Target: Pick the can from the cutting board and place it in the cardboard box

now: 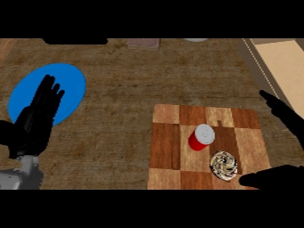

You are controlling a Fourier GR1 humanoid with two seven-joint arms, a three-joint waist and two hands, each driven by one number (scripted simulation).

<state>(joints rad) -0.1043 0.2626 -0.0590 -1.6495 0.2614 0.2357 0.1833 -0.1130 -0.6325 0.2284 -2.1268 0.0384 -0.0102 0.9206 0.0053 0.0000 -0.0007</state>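
A red can [201, 137] with a silver top stands upright near the middle of the checkered wooden cutting board [169, 147]. The cardboard box [297, 73] runs along the right edge of the view, its tan inside showing. My right hand [297, 129] is open at the right of the board, fingers stretched up and thumb low near the board's front corner; it does not touch the can. My left hand [39, 111] is open at the far left, fingers straight, lying over a blue plate.
A round patterned object [224, 165] lies on the board just in front of the can, close to my right thumb. The blue plate [72, 82] sits at the left on the brown counter. A small pale item [144, 43] lies at the far edge.
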